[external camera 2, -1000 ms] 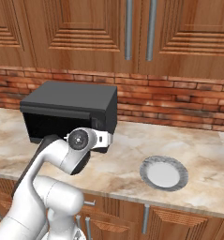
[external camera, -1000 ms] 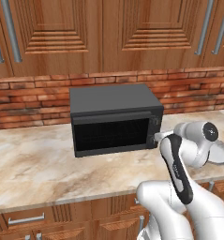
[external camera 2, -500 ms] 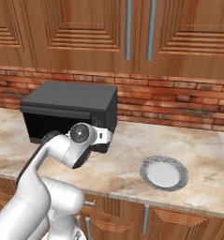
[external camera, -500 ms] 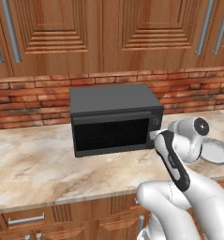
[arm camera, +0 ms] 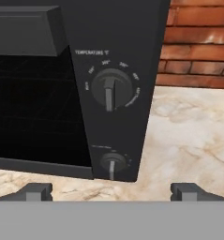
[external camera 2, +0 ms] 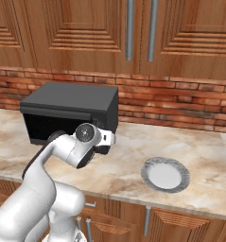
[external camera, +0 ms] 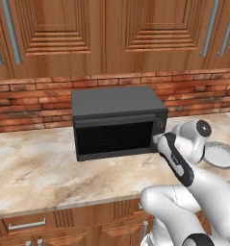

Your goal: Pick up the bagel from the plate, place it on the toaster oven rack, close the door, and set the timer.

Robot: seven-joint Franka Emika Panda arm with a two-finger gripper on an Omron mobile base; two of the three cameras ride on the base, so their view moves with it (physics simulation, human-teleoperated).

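marble-patterned surface (external camera 2: 133, 170) runs under wooden cabinets and a brick backsplash, with the black toaster oven (external camera: 117, 121) sitting against the bricks. my tool (arm camera: 111, 191) hangs right in front of the oven's control strip, its two tips spread as wide as they go and holding nothing. the door (arm camera: 36, 98) looks shut, its dark glass showing nothing i can make out inside, so i cannot tell where the bagel or the rack sit; the plate (external camera 2: 166, 174) off to the right of the oven lies bare, so my guess is the bagel is already in. ahead of me are the large temperature knob (arm camera: 110, 90) and, below it, a smaller knob (arm camera: 113, 163) i take for the timer, nearly level with my tips. the risk from here is plain: with tips this wide and the small knob so low, i could close on air, scrape the panel, or catch the temperature knob instead if i drift up. pushing in too hard could also shove the whole oven back along the surface, since nothing pins it.
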